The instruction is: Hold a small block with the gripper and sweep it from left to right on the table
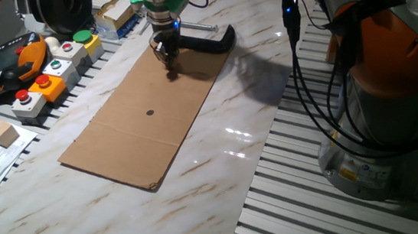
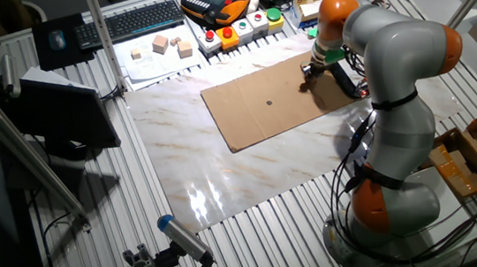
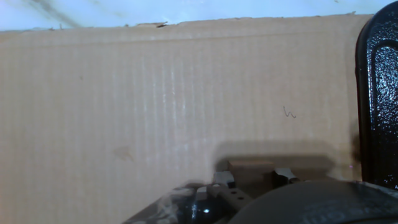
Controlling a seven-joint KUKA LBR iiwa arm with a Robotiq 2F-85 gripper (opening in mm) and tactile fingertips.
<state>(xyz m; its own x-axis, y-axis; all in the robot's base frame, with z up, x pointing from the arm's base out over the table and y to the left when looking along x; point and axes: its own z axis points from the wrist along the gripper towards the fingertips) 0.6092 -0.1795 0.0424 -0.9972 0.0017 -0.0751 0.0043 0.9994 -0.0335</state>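
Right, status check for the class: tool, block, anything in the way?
Tool down on cardboard sheet, shut on small block. Black C-clamp close beside it.

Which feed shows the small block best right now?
The hand view: the small block sits close up between the fingertips of the hand, on the cardboard sheet. In both fixed views it is too small to make out under the hand.

- The black C-clamp (image 1: 205,39) lies just beside the small black two-finger gripper (image 1: 168,65), blocking that side; in the hand view it fills the right edge
- The flat brown cardboard sheet (image 1: 130,132) stretches open toward its far end; only a small dark dot (image 1: 149,113) marks it
- Coloured button boxes (image 1: 54,70) line one table edge
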